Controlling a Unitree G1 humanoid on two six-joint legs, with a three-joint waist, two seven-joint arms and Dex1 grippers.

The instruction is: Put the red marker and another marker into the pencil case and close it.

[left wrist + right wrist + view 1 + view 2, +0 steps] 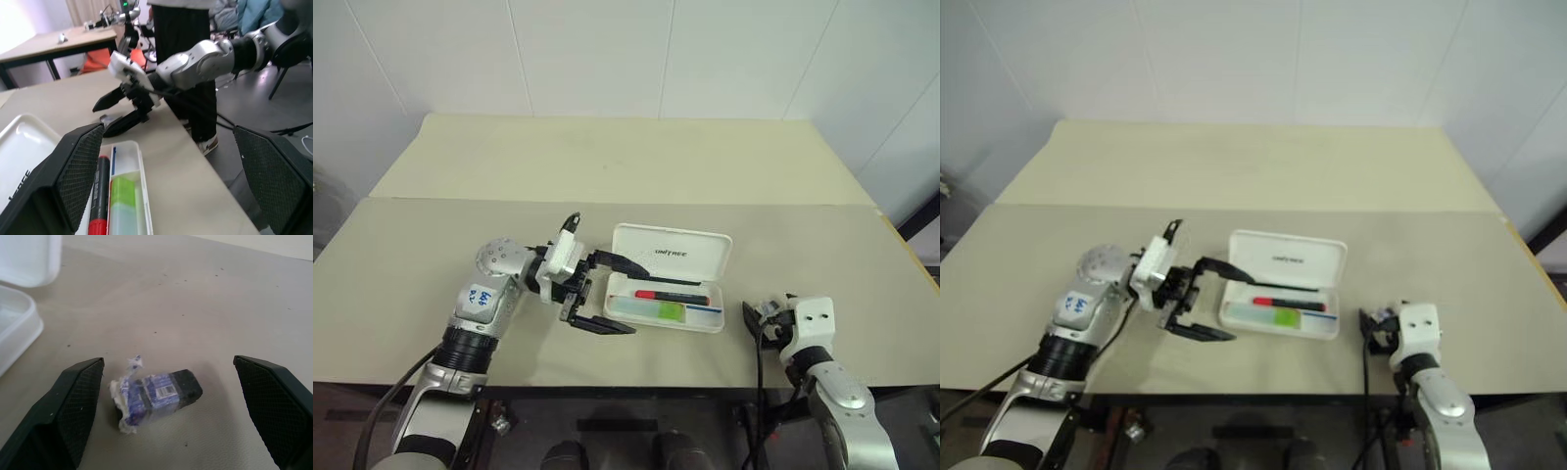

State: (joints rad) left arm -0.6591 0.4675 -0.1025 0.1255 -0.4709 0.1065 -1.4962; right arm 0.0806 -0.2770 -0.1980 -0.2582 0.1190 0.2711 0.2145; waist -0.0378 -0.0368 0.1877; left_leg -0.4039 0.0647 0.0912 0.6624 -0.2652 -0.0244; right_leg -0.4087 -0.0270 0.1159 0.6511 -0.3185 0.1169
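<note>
We see a wide beige table (460, 245) with the pencil case (668, 277) lying open near its front edge, lid tipped back and tray toward us. Inside the tray the red marker (672, 295) lies lengthwise along the rear side, and the pale green highlighter (658, 311), the other marker, lies just in front of it, the two side by side and both fully within the tray. Our left gripper (602, 294) hangs just beside the case's left end, pointing across toward it, its two black fingers spread wide and holding nothing; one finger reaches over the tray's left rear corner while the other sits low by the front left corner, so the end of the case lies between them. In the left wrist view the markers lie close past the near finger. Our right gripper (756, 315) sits close to the case, off its right end near the table's front edge, jaws likewise spread and empty. Between them, on the table, lies a small black eraser (159, 394) in a torn blue-and-white wrapper, untouched.
</note>
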